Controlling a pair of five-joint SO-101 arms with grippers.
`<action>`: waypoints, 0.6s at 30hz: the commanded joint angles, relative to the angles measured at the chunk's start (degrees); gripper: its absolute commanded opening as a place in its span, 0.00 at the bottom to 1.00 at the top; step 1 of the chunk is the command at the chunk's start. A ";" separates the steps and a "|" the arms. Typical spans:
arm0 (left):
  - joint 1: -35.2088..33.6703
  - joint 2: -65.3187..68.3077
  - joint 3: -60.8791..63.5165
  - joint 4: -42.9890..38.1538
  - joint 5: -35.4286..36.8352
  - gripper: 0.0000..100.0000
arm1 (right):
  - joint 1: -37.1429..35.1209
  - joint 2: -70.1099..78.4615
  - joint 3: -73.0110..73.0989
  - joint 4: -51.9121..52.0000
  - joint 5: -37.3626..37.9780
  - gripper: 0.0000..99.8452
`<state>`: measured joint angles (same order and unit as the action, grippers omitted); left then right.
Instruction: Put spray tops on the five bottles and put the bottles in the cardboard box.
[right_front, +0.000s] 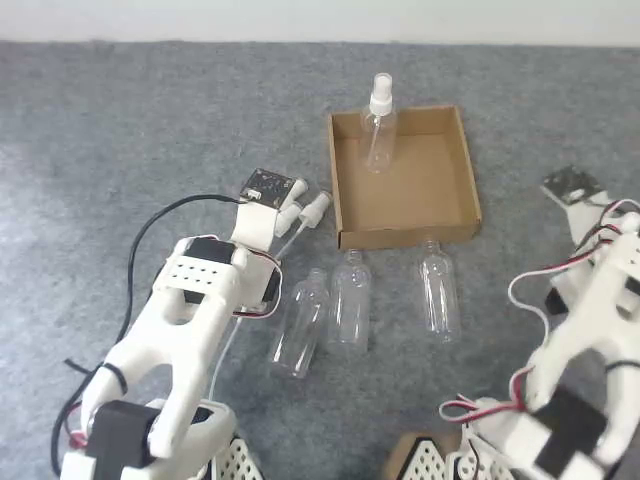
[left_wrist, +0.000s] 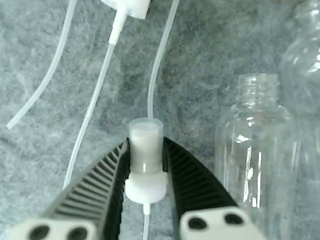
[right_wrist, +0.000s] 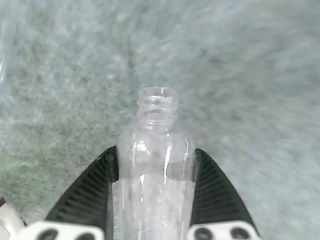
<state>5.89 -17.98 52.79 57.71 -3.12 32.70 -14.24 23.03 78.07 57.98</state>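
The left claw is clenched on a top. Its ribbed pads pinch the cap and white collar from both sides. The cap end points out past the tips, and the top's own tube trails back between the fingers toward the wrist. Ahead of the tips lie a spare top and loose tubes on the counter. A loose bottle lies just beside one finger.

The right claw grasps a bottle round its body, with the open neck reaching out beyond the tips. From above, the box sits beyond the left claw, with one capped bottle inside.

The step in hand looks like mating the held top with the held bottle. Lift the top straight up first, so its tube slides free without dragging the neighbouring tubes. Because the tube points back under the claw, the wrist will likely need turning until the tube end leads.

The tube is thin and should bend easily, so feed its tip into the neck slowly and in line with the bottle. The clear plastic probably flexes, so the right claw should grip firmly but not crush it. Press the collar down squarely, and let go only once it is seated.
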 joint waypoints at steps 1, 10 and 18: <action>0.35 -2.37 -0.22 -1.23 -0.35 0.01 | -0.40 -10.33 -3.16 1.71 -3.69 0.01; -7.56 -3.08 -9.27 4.57 -2.11 0.01 | -23.69 -30.64 -2.81 4.88 -23.56 0.01; -13.89 -4.22 -28.79 16.79 1.41 0.01 | -56.75 -40.84 7.30 -7.16 -39.12 0.01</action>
<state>-7.03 -17.98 33.80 69.32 -4.70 -13.27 -52.66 27.43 77.10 23.16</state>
